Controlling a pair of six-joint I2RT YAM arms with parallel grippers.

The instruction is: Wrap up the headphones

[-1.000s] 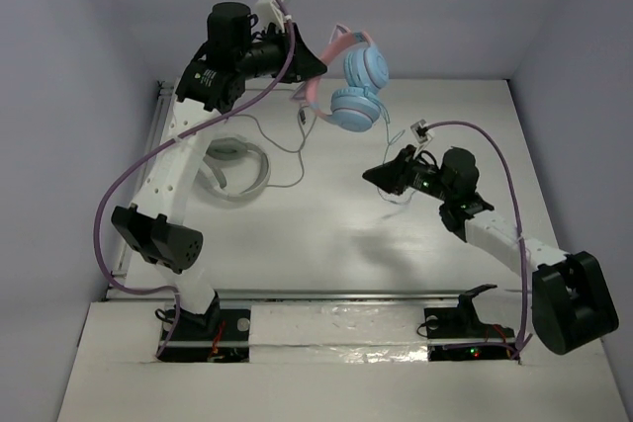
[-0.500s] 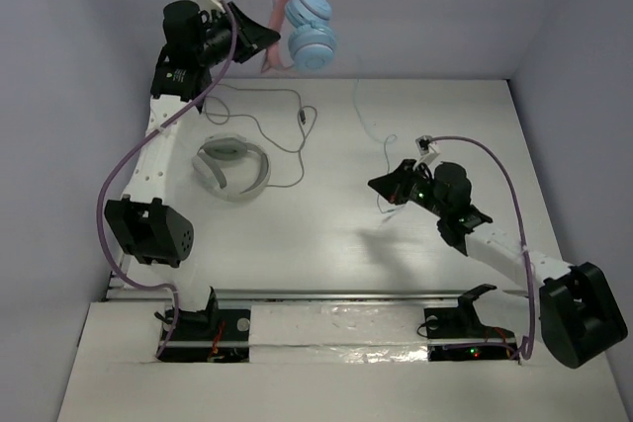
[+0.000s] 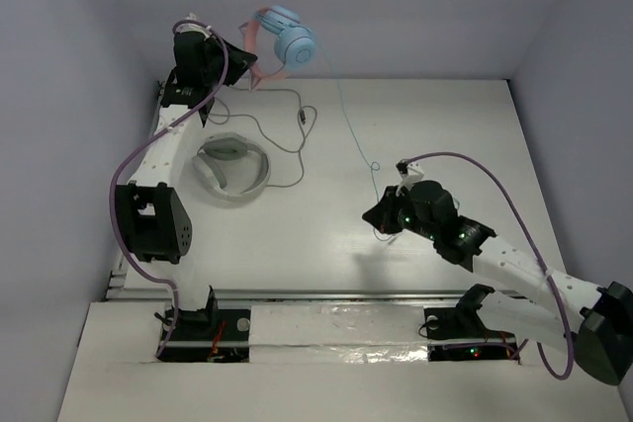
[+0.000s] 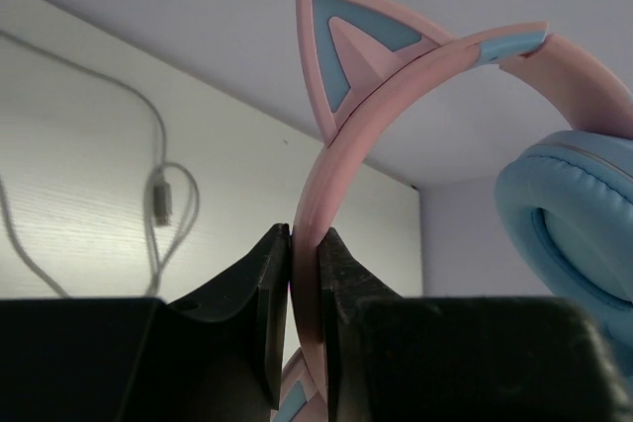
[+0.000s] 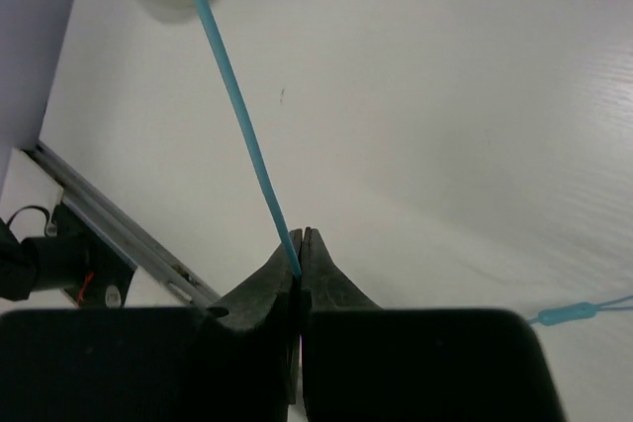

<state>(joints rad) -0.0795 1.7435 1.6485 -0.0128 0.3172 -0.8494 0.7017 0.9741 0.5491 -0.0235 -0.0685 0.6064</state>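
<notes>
Looking down on the white table [image 3: 445, 116], I have the left arm [image 3: 163, 160] stretched up along the left edge to the far corner. The right arm [image 3: 495, 259] lies low, reaching from the near right toward the middle.

The headphones [image 3: 282, 39] are held in the air over the far-left corner, earcups to the right of the left gripper [image 3: 249, 61], cat ear up. That claw is clamped on the pink headband, edge-on. Its wrist view cuts off one earcup and hides the band's lower run behind the fingers.

A grey-white curved band [image 3: 232, 170] and a loose grey cable [image 3: 282, 135] lie on the table below.

The light-blue cable [image 3: 351, 126] runs slack, far-left to near-right, into the right gripper [image 3: 374, 219], which is pinched closed on it. From above I lose the cable near those fingertips.
</notes>
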